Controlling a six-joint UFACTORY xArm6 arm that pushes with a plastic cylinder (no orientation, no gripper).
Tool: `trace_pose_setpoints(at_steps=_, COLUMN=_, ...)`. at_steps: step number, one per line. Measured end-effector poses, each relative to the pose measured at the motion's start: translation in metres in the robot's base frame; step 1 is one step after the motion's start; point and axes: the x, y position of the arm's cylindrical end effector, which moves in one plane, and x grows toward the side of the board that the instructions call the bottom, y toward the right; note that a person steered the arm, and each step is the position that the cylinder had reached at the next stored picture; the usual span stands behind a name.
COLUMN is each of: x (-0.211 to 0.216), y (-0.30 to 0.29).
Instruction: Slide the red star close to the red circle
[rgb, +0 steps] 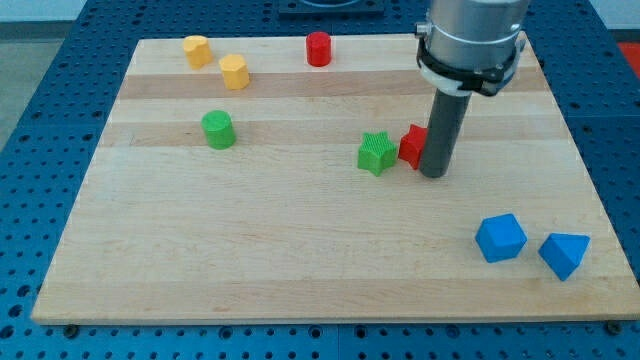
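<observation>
The red star (411, 146) lies right of the board's middle, partly hidden behind my rod. My tip (434, 174) rests on the board right against the star's right side, a little toward the view's bottom. A green star (375, 153) sits just to the left of the red star, close to it. The red circle (318, 48) stands near the board's top edge, up and to the left of the red star, well apart from it.
Two yellow blocks (197, 50) (234, 72) sit at the top left. A green circle (217, 129) is at the left. A blue cube (500, 238) and a blue wedge-like block (564, 253) lie at the bottom right. The wooden board (300, 250) ends near them.
</observation>
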Motion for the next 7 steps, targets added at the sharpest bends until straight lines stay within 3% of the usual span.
trace_pose_setpoints(at_steps=4, x=-0.043, y=-0.056)
trace_pose_setpoints(at_steps=7, x=-0.091, y=0.005)
